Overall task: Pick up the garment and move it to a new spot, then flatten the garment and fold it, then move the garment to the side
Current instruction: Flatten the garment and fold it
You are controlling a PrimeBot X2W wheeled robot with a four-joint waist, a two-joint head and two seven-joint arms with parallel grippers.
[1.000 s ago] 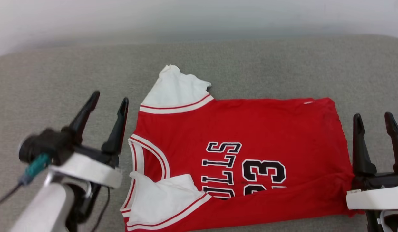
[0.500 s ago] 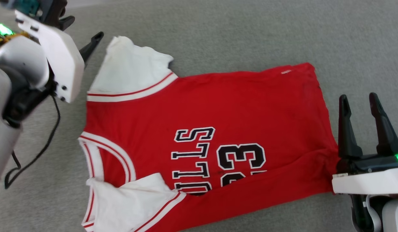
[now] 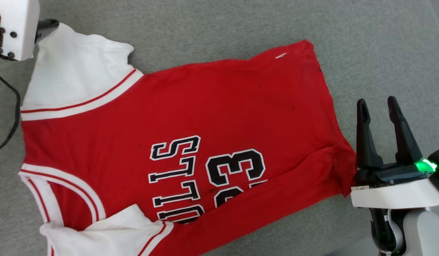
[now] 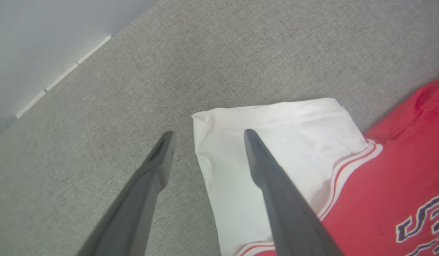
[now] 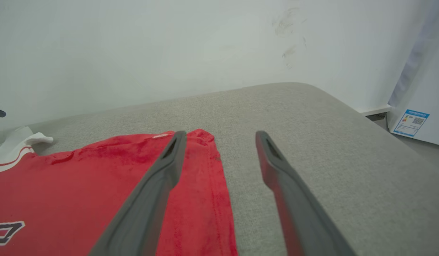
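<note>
While the shirt (image 3: 205, 117) lies spread front up on the grey upholstered surface (image 3: 347, 32), both tools stand open and hold nothing. Left tool (image 4: 208, 132): positioned at the outer edge of the far white sleeve (image 4: 294, 121), one finger over the cloth, the other over bare upholstery; contact cannot be confirmed. Right tool (image 3: 376, 100): just beside the hem, near its closer corner, with one finger over the red hem edge in the wrist view. The closer sleeve (image 3: 109, 231) is folded in over the chest.
</note>
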